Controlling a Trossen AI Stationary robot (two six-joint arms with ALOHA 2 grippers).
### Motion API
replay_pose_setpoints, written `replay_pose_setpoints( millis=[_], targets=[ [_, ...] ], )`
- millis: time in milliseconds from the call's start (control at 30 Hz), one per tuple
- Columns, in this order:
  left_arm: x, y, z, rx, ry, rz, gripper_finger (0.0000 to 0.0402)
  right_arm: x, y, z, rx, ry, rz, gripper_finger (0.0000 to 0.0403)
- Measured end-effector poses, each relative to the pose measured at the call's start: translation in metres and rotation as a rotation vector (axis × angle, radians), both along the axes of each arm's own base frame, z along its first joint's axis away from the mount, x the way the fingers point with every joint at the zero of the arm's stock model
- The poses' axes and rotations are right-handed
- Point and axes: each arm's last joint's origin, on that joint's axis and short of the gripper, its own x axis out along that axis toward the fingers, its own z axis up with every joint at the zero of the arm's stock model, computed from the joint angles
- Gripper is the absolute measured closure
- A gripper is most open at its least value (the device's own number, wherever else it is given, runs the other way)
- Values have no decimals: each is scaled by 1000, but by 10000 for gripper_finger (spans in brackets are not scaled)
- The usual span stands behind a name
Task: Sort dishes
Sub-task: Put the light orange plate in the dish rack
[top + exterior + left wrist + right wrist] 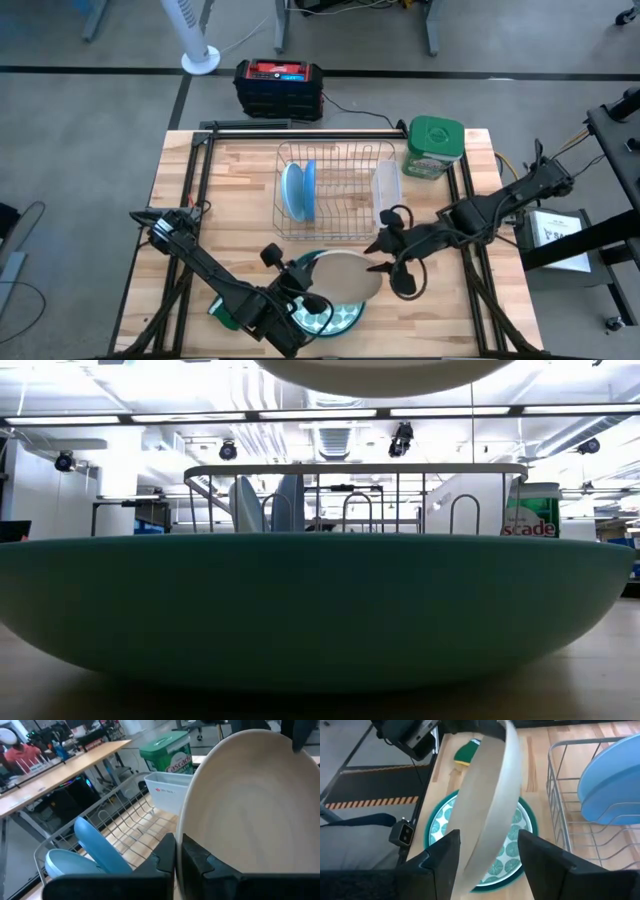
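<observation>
In the low view the teal-backed round plate point(320, 610) fills most of the lower half of the picture, so the tabletop behind it is mostly hidden, and only the bottom edge of the cream round plate point(385, 375) shows at the top. From above, that cream plate point(345, 275) hangs over the patterned teal-rimmed plate point(335, 315), covering much of it; the small green sponge point(218, 308) is largely hidden under the left arm. The left tool point(300, 290) reaches in from about the middle of the wooden tabletop's left edge and is clamped shut on the cream plate's rim, its fingers point(165, 857) pinching the edge so the plate stands tilted on its side. The right tool point(385, 255) comes in from the right, its fingers point(445, 852) spread apart on either side of the cream plate's rim without gripping it. Two light blue round plates point(298, 190) stand upright in the wire dish rack point(335, 150), with a clear plastic bin point(386, 190) at the rack's right end and a green-lidded detergent tub point(435, 145) beyond it.
</observation>
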Motion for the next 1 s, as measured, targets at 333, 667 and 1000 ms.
replay_pose_setpoints(
  millis=[333, 667, 1000],
  targets=[
    [0, -1, 4, 28, -46, 6, 400, 5, 1, -1, -33, 7, -29, 315],
    [3, -4, 24, 6, -54, -16, 377, 0, -8, 4, -236, 7, -122, 393],
    [3, -6, 43, -18, 67, -103, 228, -2, -9, 11, -377, -25, -25, 395]
  ],
)
